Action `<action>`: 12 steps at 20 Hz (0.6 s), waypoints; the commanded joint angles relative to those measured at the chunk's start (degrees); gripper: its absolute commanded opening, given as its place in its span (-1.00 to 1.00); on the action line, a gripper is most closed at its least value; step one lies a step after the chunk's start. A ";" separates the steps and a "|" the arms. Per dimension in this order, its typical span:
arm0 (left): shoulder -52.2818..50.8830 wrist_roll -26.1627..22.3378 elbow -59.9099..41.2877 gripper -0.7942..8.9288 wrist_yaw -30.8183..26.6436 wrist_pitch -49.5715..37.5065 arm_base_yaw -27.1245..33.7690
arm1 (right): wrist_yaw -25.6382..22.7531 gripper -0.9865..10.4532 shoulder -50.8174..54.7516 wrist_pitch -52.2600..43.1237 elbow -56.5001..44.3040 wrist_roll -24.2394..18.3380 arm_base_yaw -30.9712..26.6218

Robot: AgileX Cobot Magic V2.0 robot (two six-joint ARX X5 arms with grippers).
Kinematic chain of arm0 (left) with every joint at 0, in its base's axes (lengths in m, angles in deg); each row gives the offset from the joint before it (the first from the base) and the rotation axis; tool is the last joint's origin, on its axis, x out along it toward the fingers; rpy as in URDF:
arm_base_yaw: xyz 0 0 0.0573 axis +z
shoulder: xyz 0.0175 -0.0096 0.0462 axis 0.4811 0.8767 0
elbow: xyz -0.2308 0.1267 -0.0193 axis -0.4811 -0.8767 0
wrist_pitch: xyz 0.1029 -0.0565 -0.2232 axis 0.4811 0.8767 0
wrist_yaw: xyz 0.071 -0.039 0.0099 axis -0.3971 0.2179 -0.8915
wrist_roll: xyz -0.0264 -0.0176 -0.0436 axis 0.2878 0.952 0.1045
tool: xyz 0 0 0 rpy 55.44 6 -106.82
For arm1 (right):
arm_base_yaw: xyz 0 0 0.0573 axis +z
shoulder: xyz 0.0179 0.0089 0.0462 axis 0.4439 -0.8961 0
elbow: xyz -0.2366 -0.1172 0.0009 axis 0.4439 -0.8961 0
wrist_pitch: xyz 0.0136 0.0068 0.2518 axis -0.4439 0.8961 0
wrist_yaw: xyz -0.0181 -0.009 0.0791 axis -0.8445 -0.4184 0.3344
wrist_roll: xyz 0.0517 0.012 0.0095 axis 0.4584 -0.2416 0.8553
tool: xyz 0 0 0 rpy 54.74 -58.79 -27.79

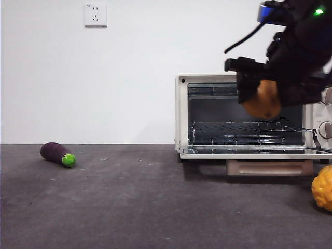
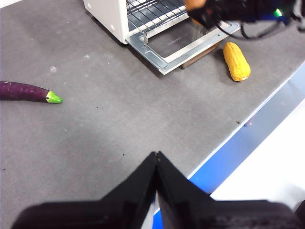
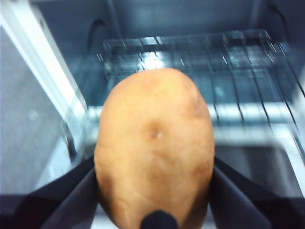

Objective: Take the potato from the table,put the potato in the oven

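Observation:
My right gripper [image 1: 262, 98] is shut on the orange-brown potato [image 3: 155, 152], which fills the right wrist view between the two black jaws. In the front view the potato [image 1: 263, 99] hangs in the air in front of the open cream-white oven [image 1: 182, 114], above its lowered door [image 1: 259, 152] and higher than the wire rack [image 1: 233, 127]. The rack [image 3: 200, 57] lies just beyond the potato. My left gripper [image 2: 156, 160] is shut, empty, over the dark grey table [image 2: 119, 114] near its front edge, far from the oven [image 2: 107, 12].
A purple eggplant with a green tip [image 1: 57, 154] lies on the table at the left. A bumpy yellow-orange corn cob [image 1: 323, 188] sits at the right, in front of the oven door. The table's blue-edged front border [image 2: 248, 138] runs beside the left gripper.

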 commanded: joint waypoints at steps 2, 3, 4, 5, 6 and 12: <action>-0.04 0.61 -0.35 -0.85 -0.15 -0.24 -0.13 | 1.84 -0.66 -5.99 3.93 7.96 -2.25 -2.40; -0.04 0.61 -0.35 -0.85 -0.15 -0.24 -0.13 | 1.86 -0.66 -8.39 5.75 10.75 -2.25 -3.06; -0.04 0.61 -0.35 -0.85 -0.15 -0.24 -0.13 | 1.88 -0.65 -10.19 7.37 12.90 -2.23 -3.67; -0.04 0.61 -0.35 -0.85 -0.15 -0.24 -0.13 | 2.23 -0.66 -12.26 8.94 15.30 -2.23 -4.11; -0.04 0.61 -0.35 -0.85 -0.15 -0.24 -0.13 | 2.49 -0.65 -13.77 9.38 16.94 -2.23 -4.37; -0.04 0.63 -0.35 -0.85 -0.15 -0.24 -0.13 | 2.34 -0.65 -21.14 9.84 25.14 -2.25 -5.16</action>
